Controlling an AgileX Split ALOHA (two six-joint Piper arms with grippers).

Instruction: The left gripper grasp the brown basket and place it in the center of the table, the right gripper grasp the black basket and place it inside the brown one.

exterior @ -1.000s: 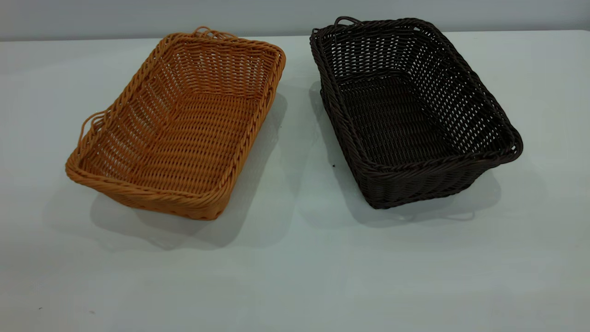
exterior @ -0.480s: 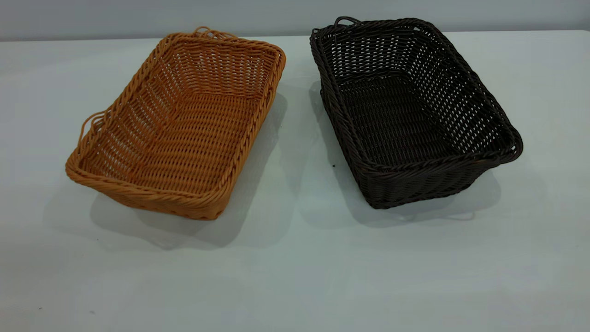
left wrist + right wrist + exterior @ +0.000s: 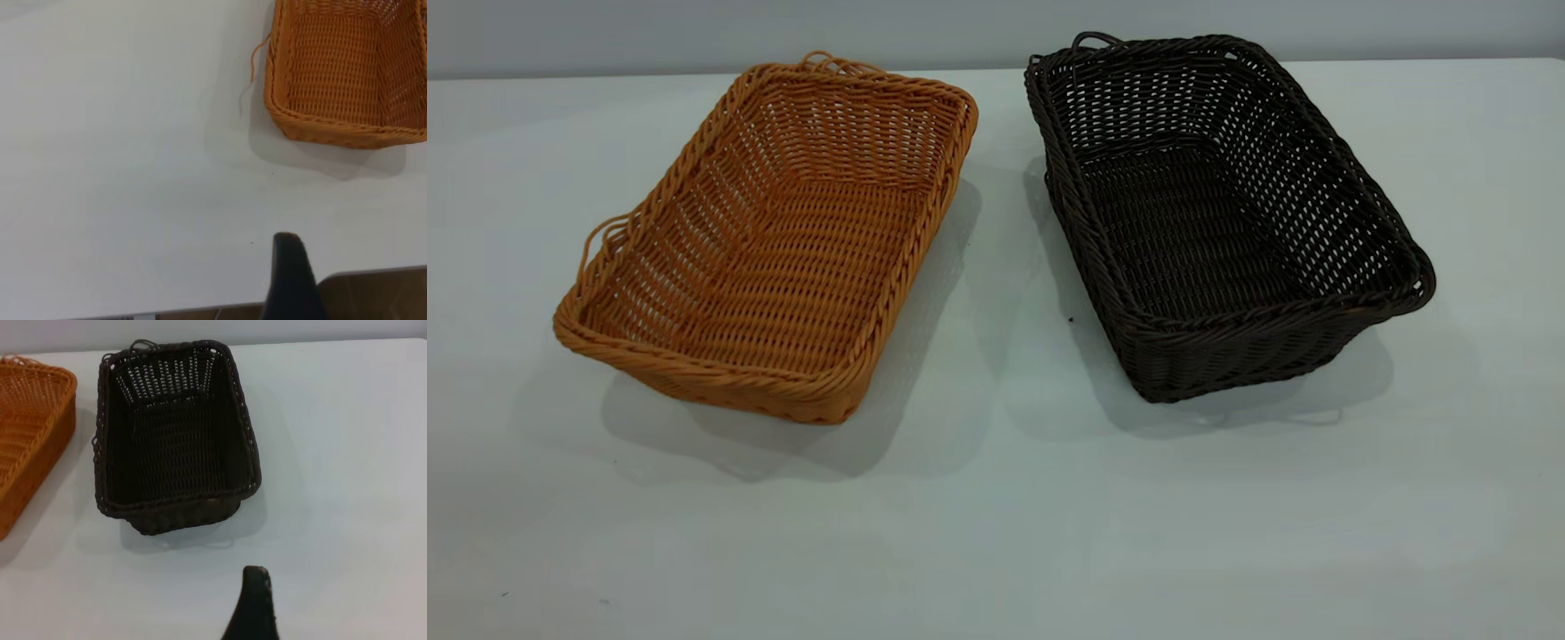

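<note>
A: Two baskets, neither one touched. Brown basket (image 3: 769,240) sits on the left half of the tabletop (image 3: 996,533), black basket (image 3: 1218,213) on the right half, side by side with a bare strip between them, both upright and empty.

B: Which step are we on?

A: I'd call it step one, not yet begun. Brown isn't centered and nothing is nested.

B: Where are your tools?

A: Neither shows in the exterior view. On my left wrist view I get one dark finger of the left tool (image 3: 288,277) near the tabletop edge, well apart from the brown basket (image 3: 347,73). Right wrist view is the same story: one finger of the right tool (image 3: 253,603), near the black basket (image 3: 173,433) but not touching.

B: Open or closed?

A: Can't tell for either; only one finger shows per view. Neither has hold of anything, that much is plain.

B: Next move?

A: My guess: take the left tool over to the brown basket's near rim, straddle the braid, pinch, then drag or lift it toward the middle. The right tool moves to the black basket. The black one looks deeper, so nesting will need square alignment.
</note>
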